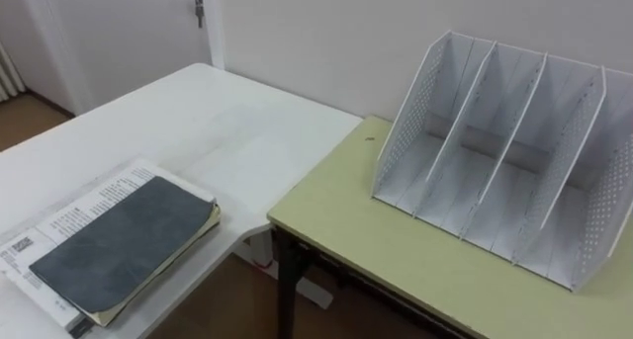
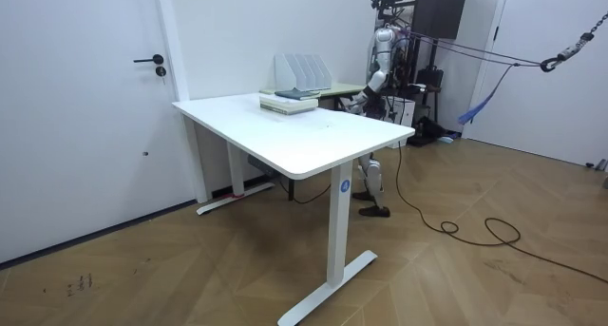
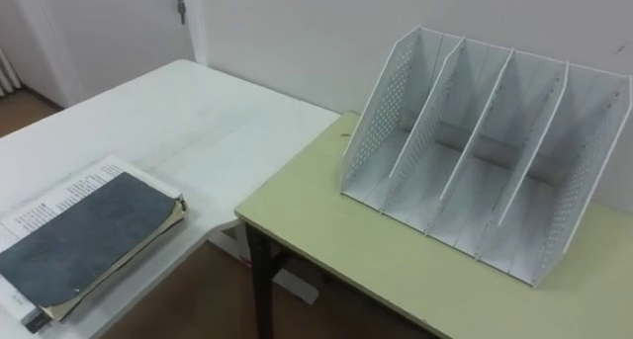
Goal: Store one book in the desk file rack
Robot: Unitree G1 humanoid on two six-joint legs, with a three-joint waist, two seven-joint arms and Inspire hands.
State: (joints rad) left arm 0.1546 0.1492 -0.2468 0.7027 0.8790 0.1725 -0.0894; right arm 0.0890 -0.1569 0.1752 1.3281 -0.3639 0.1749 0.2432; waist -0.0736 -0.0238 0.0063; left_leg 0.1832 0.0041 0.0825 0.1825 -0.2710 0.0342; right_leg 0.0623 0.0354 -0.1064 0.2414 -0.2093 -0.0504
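The white bench [image 1: 198, 122] takes up the left of the eye views and runs back toward a wall with a closed white door [image 1: 129, 23]. Butted against its right edge stands a lower bench with a pale green top [image 1: 396, 250] on dark legs, with wooden floor [image 1: 227, 304] showing in the gap below the corner where they meet.

On the green bench, close to the wall, sits the white desk file rack [image 1: 504, 151]. It stands upright, has perforated end walls, and slanted dividers split it into four slots that face the robot.

The books lie flat in a small stack on the white bench, at its near edge and well apart from the rack. On top is a dark grey-blue book [image 1: 124, 242] (its yellowish page edges show along the right side). Under it lies a white printed volume [image 1: 59, 225] whose cover sticks out to the left.

In the room view the robot stands upright behind the white bench, beside the green one. Its left hand [image 2: 362, 99] is held low near the bench edge, and I cannot tell how its fingers are set.
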